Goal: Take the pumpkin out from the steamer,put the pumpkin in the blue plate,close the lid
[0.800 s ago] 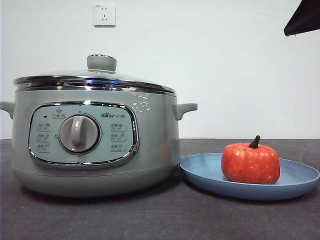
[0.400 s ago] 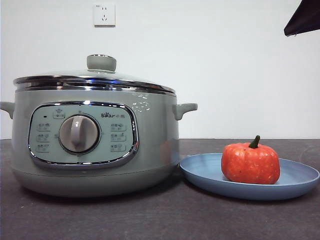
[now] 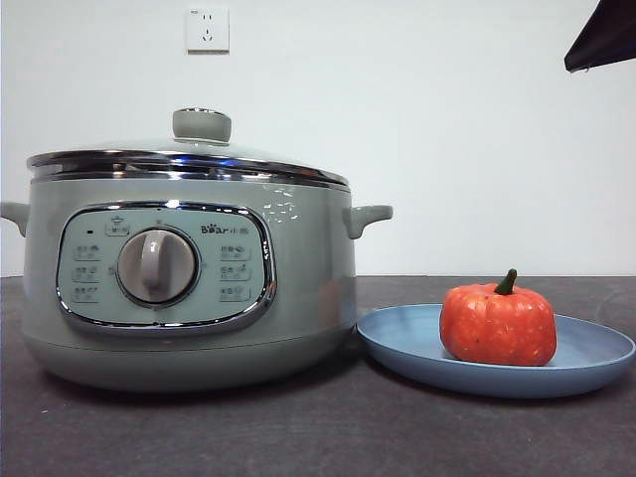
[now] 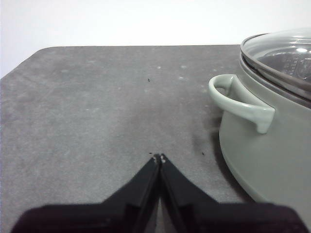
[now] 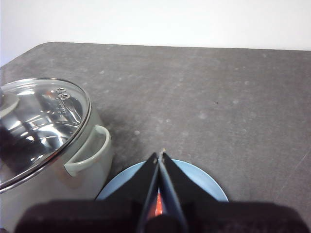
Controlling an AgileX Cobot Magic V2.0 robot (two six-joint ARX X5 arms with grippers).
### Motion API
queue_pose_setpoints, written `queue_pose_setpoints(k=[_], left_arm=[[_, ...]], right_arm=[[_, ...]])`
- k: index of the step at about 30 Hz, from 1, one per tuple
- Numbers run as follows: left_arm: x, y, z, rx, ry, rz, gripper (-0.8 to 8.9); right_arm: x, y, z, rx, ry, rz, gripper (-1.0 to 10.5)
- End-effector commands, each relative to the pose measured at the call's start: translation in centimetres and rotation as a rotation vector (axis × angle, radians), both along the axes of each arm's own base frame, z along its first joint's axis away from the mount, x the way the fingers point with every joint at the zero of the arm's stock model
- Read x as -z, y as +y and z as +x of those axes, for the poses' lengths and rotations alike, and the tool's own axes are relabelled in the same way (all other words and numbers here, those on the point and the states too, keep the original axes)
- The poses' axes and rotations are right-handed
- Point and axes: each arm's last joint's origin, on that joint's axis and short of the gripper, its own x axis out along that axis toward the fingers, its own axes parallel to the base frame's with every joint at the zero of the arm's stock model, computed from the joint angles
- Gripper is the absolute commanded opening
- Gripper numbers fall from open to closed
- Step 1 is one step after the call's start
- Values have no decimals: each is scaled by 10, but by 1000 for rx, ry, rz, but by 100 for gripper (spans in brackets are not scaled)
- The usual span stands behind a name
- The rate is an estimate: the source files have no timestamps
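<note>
The sage-green steamer (image 3: 189, 288) stands at the left of the front view with the glass lid (image 3: 189, 159) seated on it, its knob (image 3: 202, 125) on top. The orange-red pumpkin (image 3: 498, 324) sits upright on the blue plate (image 3: 407, 348) to the steamer's right. My right gripper (image 5: 160, 156) is shut and empty, held high above the plate (image 5: 209, 187); a sliver of pumpkin (image 5: 156, 208) shows between its jaws. My left gripper (image 4: 159, 158) is shut and empty, above bare table beside the steamer's side handle (image 4: 240, 103).
A black arm tip (image 3: 602, 38) shows at the top right corner of the front view. A wall socket (image 3: 207, 29) is on the white wall behind. The dark grey table (image 4: 97, 107) extends wide on the left of the steamer.
</note>
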Motion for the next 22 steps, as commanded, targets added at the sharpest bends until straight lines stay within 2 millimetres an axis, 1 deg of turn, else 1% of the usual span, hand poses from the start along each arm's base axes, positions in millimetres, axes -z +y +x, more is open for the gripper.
queue_pose_setpoints(k=[1,5,8,12,15,18,22], left_arm=[[5,0,1,-7,12,-7,-3],[5,0,1,-7,12,-7,-3],[5,0,1,-7,12,-7,-3],[5,0,1,-7,12,-7,-3],[5,0,1,-7,12,-6,-3],[5,0,1,-7,12,-6,-3],[5,0,1,-7,12,-6,-3]], right_arm=[[1,0,-2,-16,-13,-41,2],[6,-12,-18,-28,4,-152,2],[15,-26,-30,26,-2,-156,2],[38,-42,-39,102,-34,-127,2],[58,-50,-41,163,-83,-128,2],[79,-55,-40,183,-110,-113,2],[103,-57,-41,184,-100,-106,2]])
